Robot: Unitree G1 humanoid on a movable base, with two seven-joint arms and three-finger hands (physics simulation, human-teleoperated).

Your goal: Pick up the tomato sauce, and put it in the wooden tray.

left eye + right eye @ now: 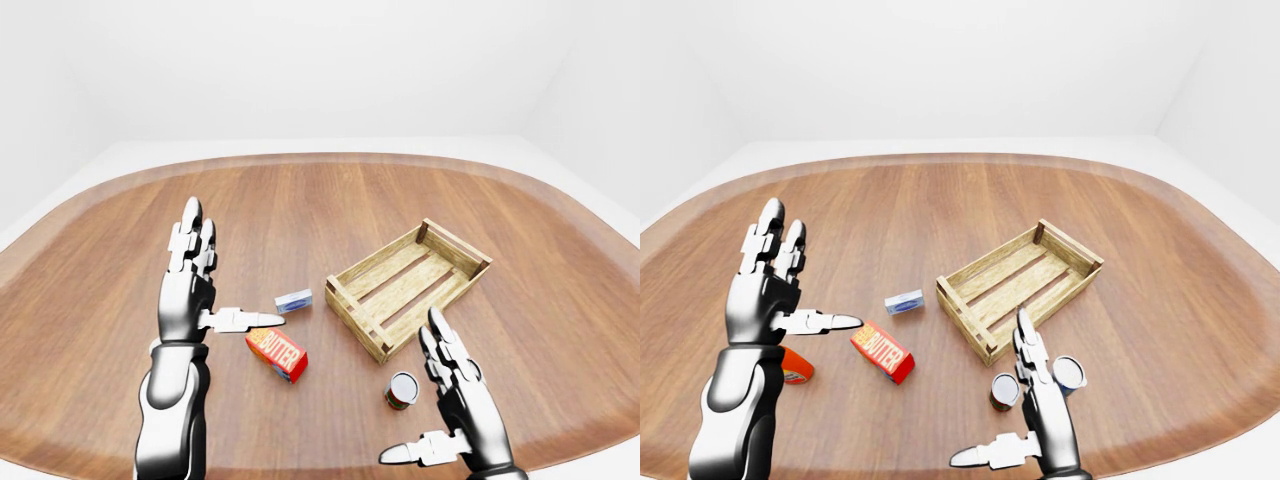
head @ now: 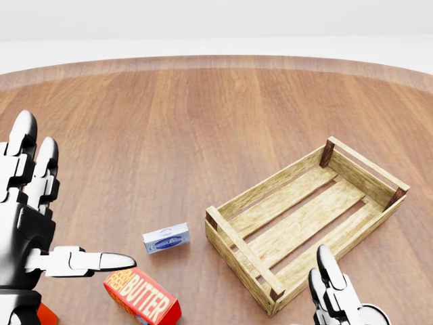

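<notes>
In the left-eye view, my right hand [image 1: 452, 405] hangs spread and empty just below the wooden tray [image 1: 408, 287], fingers splayed, thumb out to the left. A can with a red-and-green label [image 1: 402, 391] stands upright beside those fingers, below the tray's near corner; I take it for the tomato sauce, though the label is too small to read. To do this step well, I judge I should lower the hand to the can's side, wrap fingers and thumb round its wall rather than its lid, and close only once the can sits squarely between them. My left hand [image 1: 190, 290] is also open, held up well left of the tray.

In the head view, only the right fingertips [image 2: 329, 276] show below the tray [image 2: 233, 238], plus a pale round rim at the bottom edge. The can itself is out of frame.

In the right-eye view, I count two cans below the tray: the labelled one [image 1: 1004, 392] and a silver-topped one [image 1: 1070, 374] to its right. There is one tray, one butter box [image 1: 883, 351], one small blue-and-white box [image 1: 904, 302], and one orange-red item [image 1: 795, 365] partly hidden behind my left arm.
</notes>
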